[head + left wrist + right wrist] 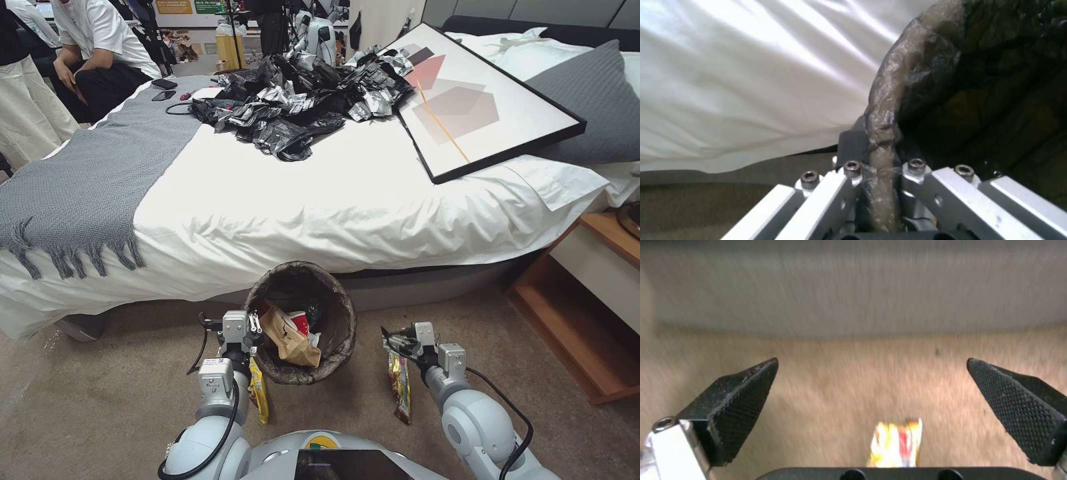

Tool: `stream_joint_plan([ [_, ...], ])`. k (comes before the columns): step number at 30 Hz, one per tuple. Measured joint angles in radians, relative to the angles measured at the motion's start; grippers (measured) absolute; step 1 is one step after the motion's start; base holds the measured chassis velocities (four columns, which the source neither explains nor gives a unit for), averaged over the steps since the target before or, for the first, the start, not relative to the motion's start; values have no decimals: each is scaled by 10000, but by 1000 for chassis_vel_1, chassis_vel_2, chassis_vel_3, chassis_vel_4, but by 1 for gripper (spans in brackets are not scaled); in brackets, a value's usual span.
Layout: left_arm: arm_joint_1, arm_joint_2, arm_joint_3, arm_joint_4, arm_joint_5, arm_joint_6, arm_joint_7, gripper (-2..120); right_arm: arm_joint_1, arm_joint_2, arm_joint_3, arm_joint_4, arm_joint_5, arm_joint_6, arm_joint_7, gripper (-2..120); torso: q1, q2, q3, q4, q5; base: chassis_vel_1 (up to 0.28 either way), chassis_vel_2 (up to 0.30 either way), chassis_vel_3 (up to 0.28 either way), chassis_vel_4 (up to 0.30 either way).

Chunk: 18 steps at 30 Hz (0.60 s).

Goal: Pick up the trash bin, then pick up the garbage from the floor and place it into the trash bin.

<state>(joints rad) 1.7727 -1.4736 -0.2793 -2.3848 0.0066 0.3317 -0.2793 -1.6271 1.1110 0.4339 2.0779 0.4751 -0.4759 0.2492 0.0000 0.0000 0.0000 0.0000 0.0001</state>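
Head view. The trash bin (301,323), lined with a dark brown bag, is held in front of the robot beside the bed (320,200), its mouth tilted toward the camera. Inside lie a brown paper bag (288,333), a red-and-white packet (300,322) and a white scrap. The left arm rises from the lower edge, forearm nearly vertical, and its left claw (248,325) meets the bin's near-left rim. A yellow snack wrapper (259,393) lies on the carpet (100,400) just below that claw, partly behind the wrist. The right arm reaches forward from the lower right, elbow bent, with the right claw (392,343) pointing left and slightly down, apart from the bin. A second dark, red-and-yellow wrapper (400,387) lies on the carpet directly under this claw. On the bed rest black and silver plastic sheeting (300,100), a grey throw (100,167) and a framed picture (480,100).

Left wrist view. The left claw (880,176) is clamped tight on the bin rim (882,133), the liner-covered edge pinched between its fingers (849,146). The white sheet (751,83) hangs behind.

Right wrist view. The right claw (871,390) is spread wide and holds nothing; its black textured pads (735,400) stand well apart above the carpet. The end of a yellow and red wrapper (896,443) lies between them, close to the claw's base.
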Motion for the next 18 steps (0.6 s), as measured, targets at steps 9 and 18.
stream_joint_plan([
  [9, 0, 0, 1, 0, 0, 5, 2, 2, 412, 11, -261, -1822, 41, -305, -250, 100, 0, 0, 0, 0, 0, 0, 0, 0, 0],
  [18, 0, 0, 0, 0, 0, 6, 2, 2, 984, 597, -540, -3462, -429, -135, -668, 100, 0, 0, 0, 0, -2, 0, 0, 0, 0],
])
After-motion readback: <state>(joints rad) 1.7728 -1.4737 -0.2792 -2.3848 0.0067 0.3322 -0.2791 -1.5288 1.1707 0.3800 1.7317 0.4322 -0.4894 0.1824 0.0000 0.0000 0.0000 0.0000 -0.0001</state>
